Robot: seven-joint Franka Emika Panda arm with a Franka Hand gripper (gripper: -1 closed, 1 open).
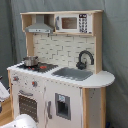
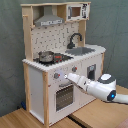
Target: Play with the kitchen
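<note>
The kitchen (image 1: 60,52) is a tall white toy unit with a light wood frame, seen in both exterior views. It has a hood (image 1: 39,25), a microwave (image 1: 75,22), a black faucet (image 1: 85,57) over a grey sink (image 1: 72,73), and a small pot (image 1: 30,60) on the black stovetop (image 1: 44,66). In the second exterior view my white arm reaches in from the second exterior view's right. My gripper (image 2: 68,76) is at the knob panel, just right of the left knob (image 2: 56,76) and above the oven door (image 2: 64,95).
A grey curtain (image 2: 10,50) hangs behind the kitchen (image 2: 60,47). The unit stands on wooden boards (image 2: 30,117). A cupboard door (image 1: 62,106) with a dark inset is right of the oven. A white part of my arm (image 1: 22,121) shows at the first exterior view's bottom left.
</note>
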